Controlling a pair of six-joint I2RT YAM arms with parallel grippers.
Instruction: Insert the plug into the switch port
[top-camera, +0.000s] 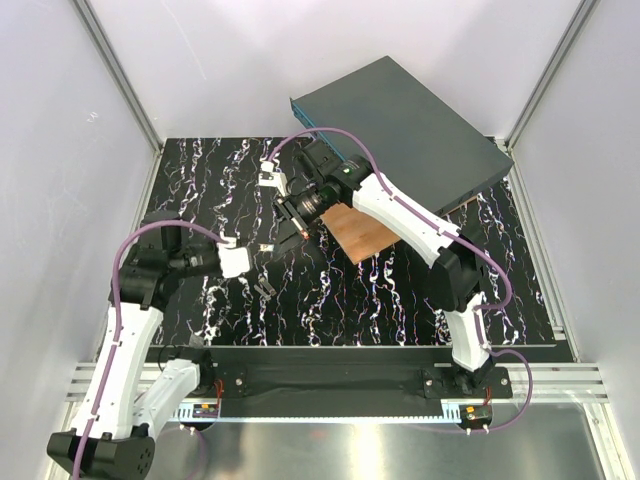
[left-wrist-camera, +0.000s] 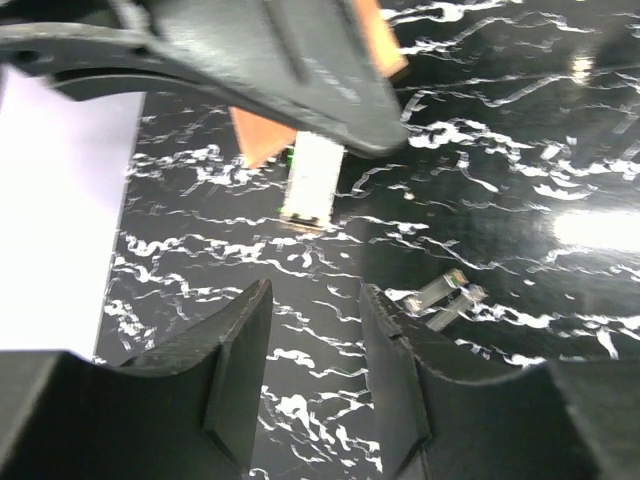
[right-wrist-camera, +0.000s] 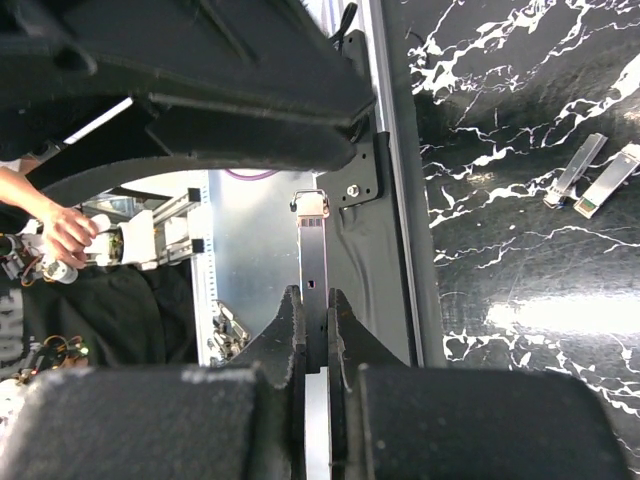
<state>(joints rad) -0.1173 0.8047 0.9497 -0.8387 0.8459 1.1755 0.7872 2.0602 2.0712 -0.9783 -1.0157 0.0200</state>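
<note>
My right gripper (top-camera: 297, 218) is shut on a slim metal plug (right-wrist-camera: 314, 255), held above the middle of the table and pointing left, toward the left gripper. The plug also shows in the left wrist view (left-wrist-camera: 310, 182). My right gripper's jaws (right-wrist-camera: 314, 305) pinch its flat sides. The large dark-grey box (top-camera: 410, 125) lies at the back right. Its teal-blue face (top-camera: 318, 124) with the row of switch ports is behind the right wrist. My left gripper (top-camera: 258, 252) is open and empty (left-wrist-camera: 315, 330), high over the table, left of the held plug.
Two loose metal plugs (top-camera: 265, 290) lie side by side on the black marbled table; they show in the left wrist view (left-wrist-camera: 445, 298) and the right wrist view (right-wrist-camera: 590, 175). A copper-brown square plate (top-camera: 362, 232) lies under the right arm.
</note>
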